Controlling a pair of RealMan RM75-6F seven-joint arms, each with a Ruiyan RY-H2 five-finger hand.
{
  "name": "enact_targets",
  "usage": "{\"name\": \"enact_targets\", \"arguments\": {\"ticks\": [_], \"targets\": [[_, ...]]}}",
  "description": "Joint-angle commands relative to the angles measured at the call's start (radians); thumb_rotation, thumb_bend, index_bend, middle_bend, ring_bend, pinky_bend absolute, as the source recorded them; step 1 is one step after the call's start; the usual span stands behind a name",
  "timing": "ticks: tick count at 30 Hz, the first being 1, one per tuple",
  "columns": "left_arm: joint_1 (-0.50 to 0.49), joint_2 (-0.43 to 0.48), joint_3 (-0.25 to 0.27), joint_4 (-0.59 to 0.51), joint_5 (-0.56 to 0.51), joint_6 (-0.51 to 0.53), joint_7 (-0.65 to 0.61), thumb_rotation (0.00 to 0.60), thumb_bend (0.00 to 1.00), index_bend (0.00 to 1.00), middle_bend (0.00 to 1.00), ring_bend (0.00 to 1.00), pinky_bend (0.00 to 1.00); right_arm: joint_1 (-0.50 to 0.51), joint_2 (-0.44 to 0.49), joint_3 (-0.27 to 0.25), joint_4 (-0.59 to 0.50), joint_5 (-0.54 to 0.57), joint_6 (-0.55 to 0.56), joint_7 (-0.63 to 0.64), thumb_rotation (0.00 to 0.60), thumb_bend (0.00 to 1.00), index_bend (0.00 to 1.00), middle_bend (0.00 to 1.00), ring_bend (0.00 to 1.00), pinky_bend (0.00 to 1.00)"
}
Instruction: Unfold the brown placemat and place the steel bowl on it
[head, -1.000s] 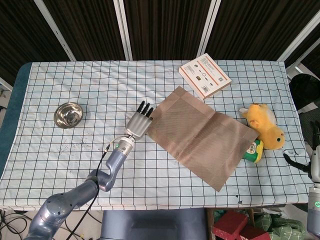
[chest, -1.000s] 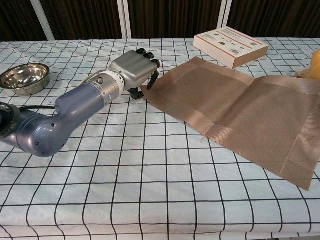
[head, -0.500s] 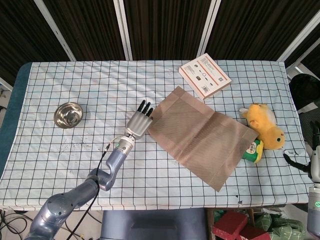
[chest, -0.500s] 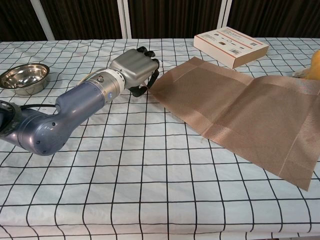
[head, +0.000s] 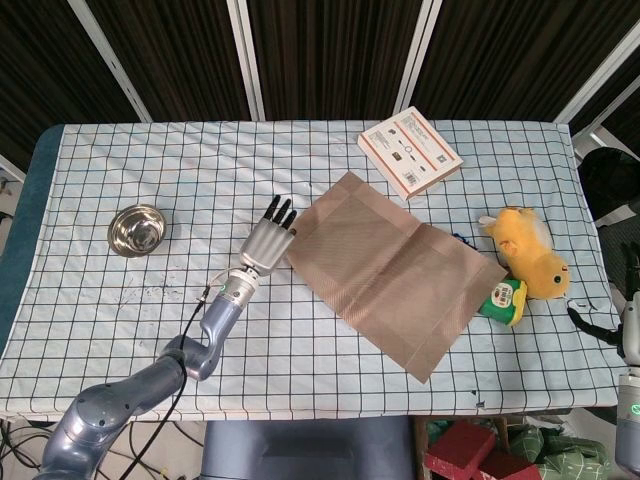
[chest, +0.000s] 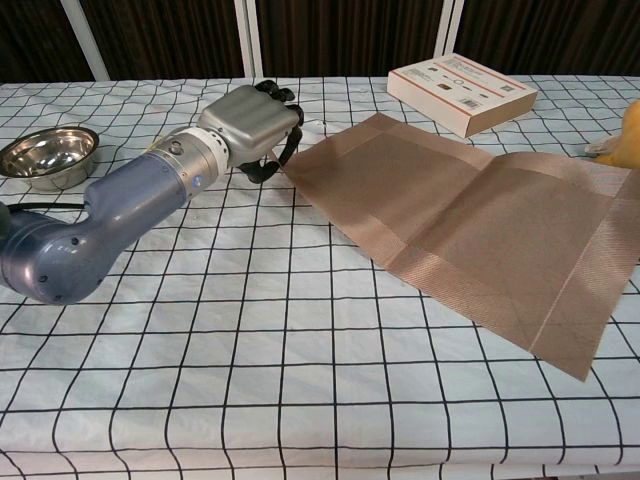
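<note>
The placemat (head: 394, 270) is lying unfolded across the table's (head: 150, 160) middle, its near corner reaching toward the front edge. The bowl (head: 137, 229) is sitting near the left edge, bare cloth between them. The left hand (head: 266, 239) is pinching the mat's left corner between thumb and fingers.

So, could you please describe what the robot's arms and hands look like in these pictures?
The left arm has smooth, rounded blue-grey shells, a silver wrist collar with a small green light, and a thin black cable trailing beside it. The left hand has a light grey metallic back and black fingers. Of the right arm, only part of the hand with black fingers and a grey segment with a green ring show at the frame's edge.
</note>
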Motion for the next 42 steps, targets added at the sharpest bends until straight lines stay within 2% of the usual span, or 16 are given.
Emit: {"name": "enact_targets", "arguments": {"ticks": [1,6,11,14,23,32,38,42], "targets": [[0.046,0.070,0.013,-0.080,0.008,0.036,0.016,0.600,0.47,0.59,0.17,0.00,0.03,0.000,0.000,0.000,0.000,-0.002,0.001,0.000,0.600,0.10,0.00,0.00,0.00,0.16],[0.106,0.183,0.034,-0.227,0.011,0.068,0.048,0.600,0.47,0.59,0.17,0.00,0.03,0.000,-0.002,-0.003,-0.001,-0.010,0.007,-0.004,0.600,0.10,0.00,0.00,0.00,0.16],[0.168,0.317,0.086,-0.459,0.040,0.094,0.073,0.600,0.47,0.60,0.17,0.00,0.03,-0.001,-0.003,-0.002,0.000,-0.009,0.009,-0.004,0.600,0.10,0.00,0.00,0.00,0.16],[0.199,0.386,0.136,-0.608,0.090,0.122,0.084,0.600,0.47,0.60,0.16,0.00,0.03,-0.003,-0.002,0.001,0.000,-0.004,0.010,-0.002,0.600,0.10,0.00,0.00,0.00,0.16],[0.255,0.499,0.247,-0.861,0.187,0.146,0.123,0.600,0.47,0.61,0.15,0.00,0.03,-0.003,-0.001,0.002,0.002,-0.003,0.009,0.001,0.600,0.10,0.00,0.00,0.00,0.16],[0.295,0.594,0.318,-0.996,0.224,0.130,0.162,0.600,0.47,0.61,0.15,0.00,0.03,-0.003,-0.002,0.002,0.002,-0.002,0.008,0.002,0.600,0.10,0.00,0.00,0.00,0.16],[0.313,0.624,0.342,-1.012,0.247,0.124,0.165,0.600,0.47,0.61,0.15,0.00,0.03,-0.003,-0.002,0.001,0.002,-0.003,0.008,0.001,0.600,0.10,0.00,0.00,0.00,0.16],[0.328,0.634,0.335,-0.992,0.228,0.125,0.158,0.600,0.47,0.61,0.15,0.00,0.03,-0.003,-0.003,0.002,0.002,-0.003,0.009,0.000,0.600,0.10,0.00,0.00,0.00,0.16]]}}
